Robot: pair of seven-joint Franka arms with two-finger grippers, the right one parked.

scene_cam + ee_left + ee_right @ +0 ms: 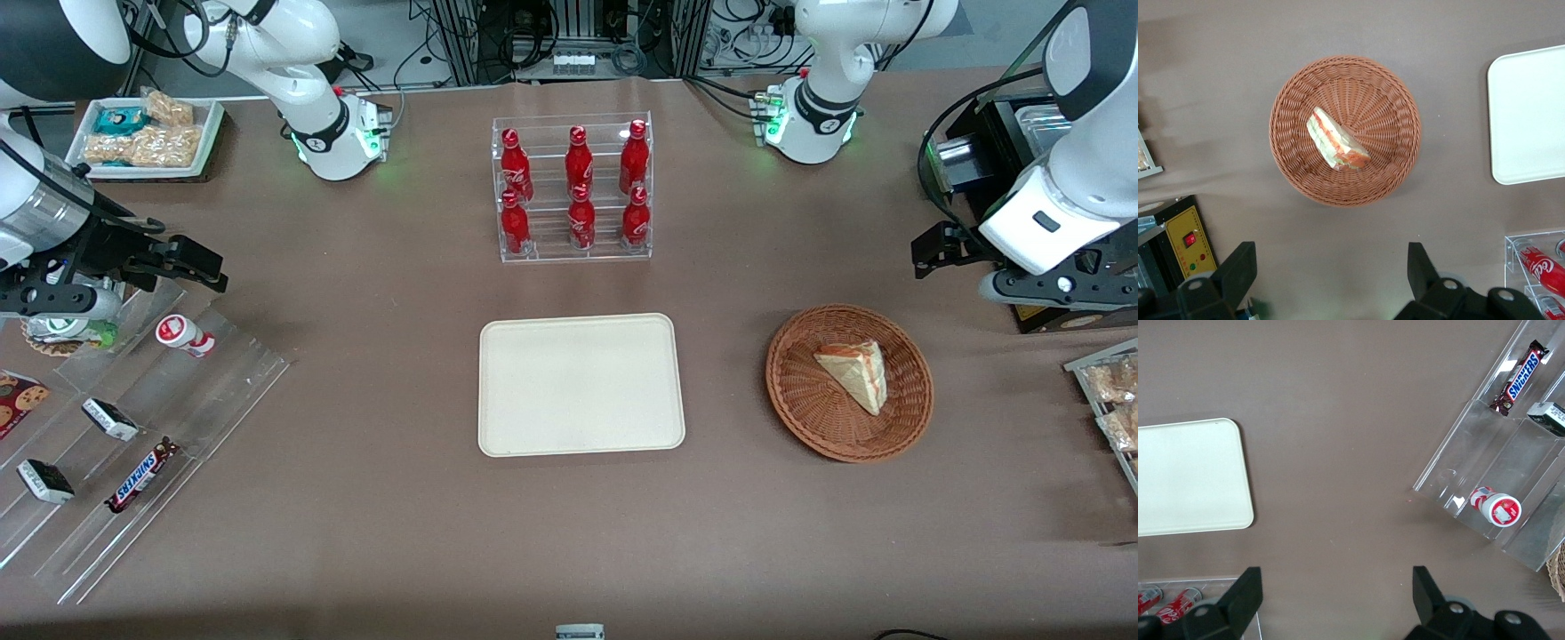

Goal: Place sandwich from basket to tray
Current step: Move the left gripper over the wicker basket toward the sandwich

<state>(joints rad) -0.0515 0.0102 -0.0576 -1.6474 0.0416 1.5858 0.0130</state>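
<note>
The approach step is in hand: nothing is grasped yet. The left arm's black two-finger gripper (1331, 280) hangs above the brown table, well clear of the basket, with its fingers (1238, 270) spread wide and empty.

The small triangular sandwich wedge of pale cream bread with red-orange and green filling (855, 374) lies inside the round reddish-brown woven wicker basket (800, 404), slightly toward the working arm's side of the basket's centre. In the front view, the basket sits at about three o'clock from the flat rectangular cream-beige plastic tray (581, 384), well apart from it, and the tray is bare.

In that view the wedge's long axis runs from about ten o'clock to four o'clock, narrowing toward four o'clock.

The next move probably calls for lowering over the basket and turning the wrist so the fingers close across the wedge's short width.
</note>
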